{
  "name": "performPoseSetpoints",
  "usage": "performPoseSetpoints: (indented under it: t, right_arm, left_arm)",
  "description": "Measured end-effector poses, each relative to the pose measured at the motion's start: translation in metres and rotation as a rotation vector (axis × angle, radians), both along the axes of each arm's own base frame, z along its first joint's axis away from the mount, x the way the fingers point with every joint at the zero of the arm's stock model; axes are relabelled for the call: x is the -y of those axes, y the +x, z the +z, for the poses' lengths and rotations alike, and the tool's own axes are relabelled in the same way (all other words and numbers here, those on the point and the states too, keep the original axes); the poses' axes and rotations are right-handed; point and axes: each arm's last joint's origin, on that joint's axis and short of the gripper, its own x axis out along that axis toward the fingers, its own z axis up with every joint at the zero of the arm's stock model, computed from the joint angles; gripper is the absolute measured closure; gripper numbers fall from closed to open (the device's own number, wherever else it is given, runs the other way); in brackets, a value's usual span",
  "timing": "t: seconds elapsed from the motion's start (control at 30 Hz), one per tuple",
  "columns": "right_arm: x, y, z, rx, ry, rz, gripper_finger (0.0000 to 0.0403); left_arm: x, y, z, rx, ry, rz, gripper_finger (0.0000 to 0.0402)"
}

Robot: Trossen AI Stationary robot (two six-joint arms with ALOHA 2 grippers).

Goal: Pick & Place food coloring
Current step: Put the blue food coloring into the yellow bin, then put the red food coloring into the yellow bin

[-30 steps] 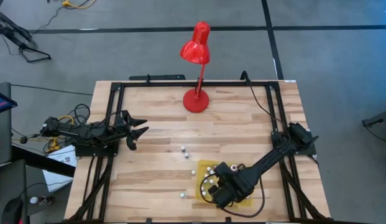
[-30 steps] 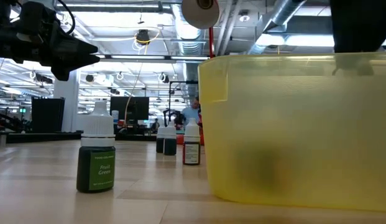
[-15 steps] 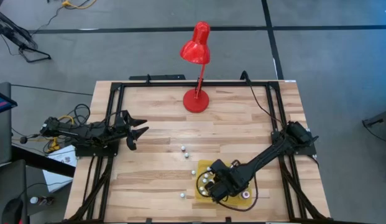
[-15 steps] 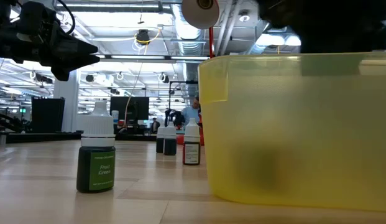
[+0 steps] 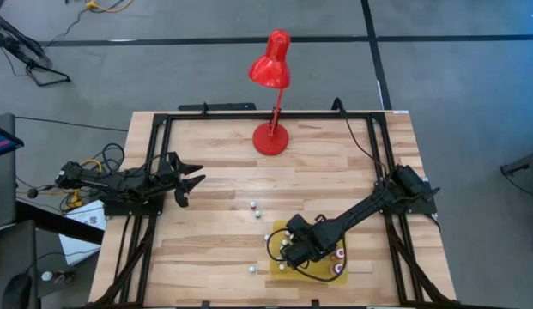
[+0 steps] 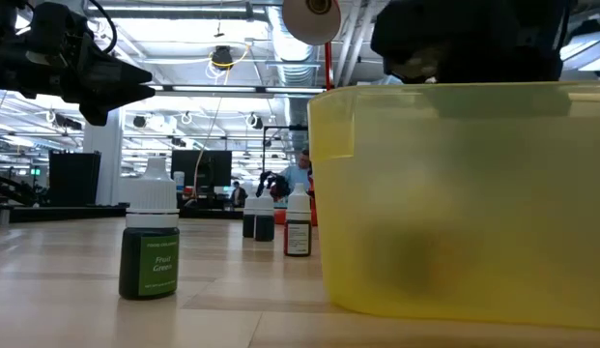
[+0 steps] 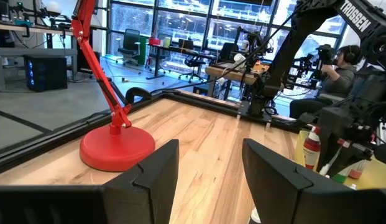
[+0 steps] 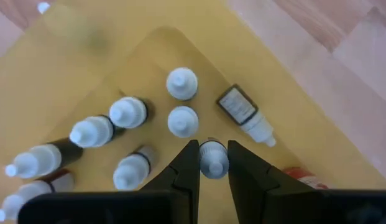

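Now the right gripper (image 8: 212, 163) is held over the yellow bin (image 5: 352, 268) at the near edge of the desk (image 5: 335, 172), its jaws clenched on the pale cap of one food coloring bottle (image 8: 212, 158), which hangs upright, long axis pointing straight down into the bin. Directly beneath and around it, more bottles are seen standing or lying on the bin floor, so the drop is judged to be a short vertical one. Outside the bin, a green bottle (image 6: 150, 242) is left standing on the desk, with a few more (image 6: 298, 227) grouped farther back. The left gripper (image 5: 187, 178) is parked at the desk's left side, jaws parted and empty, well apart from everything.
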Motion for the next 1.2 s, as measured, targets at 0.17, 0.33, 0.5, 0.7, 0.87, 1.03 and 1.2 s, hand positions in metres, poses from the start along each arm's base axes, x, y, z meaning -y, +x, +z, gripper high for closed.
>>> performPoseSetpoints:
  t: [0.17,0.33,0.5,0.7,0.87,1.03,1.2]
  right_arm:
    - [0.000,0.000,0.000,0.005,-0.011,-0.004,0.0345]
    - [0.000,0.000,0.000,0.006,-0.009,-0.012,0.0317]
    - [0.000,0.000,0.000,0.004,-0.006,-0.012,0.0271]
    - [0.001,-0.002,0.009,-0.030,0.002,-0.009,0.0233]
    - [0.001,-0.002,0.043,-0.051,-0.020,-0.010,0.0223]
    - [-0.006,0.013,0.071,0.091,-0.018,0.060,0.0226]
    - [-0.011,0.035,0.078,0.274,-0.028,0.242,0.0225]
  left_arm:
    - [0.000,0.000,0.000,0.000,0.000,0.000,0.0233]
    - [0.000,0.000,0.000,0.000,0.000,0.000,0.0233]
    - [0.000,0.000,0.000,0.000,0.000,0.000,0.0233]
    - [0.000,0.000,0.000,0.000,0.000,0.000,0.0233]
    - [0.000,0.000,0.000,0.000,0.000,0.000,0.0233]
    - [0.000,0.000,0.000,0.000,0.000,0.000,0.0233]
    - [0.000,0.000,0.000,0.000,0.000,0.000,0.0233]
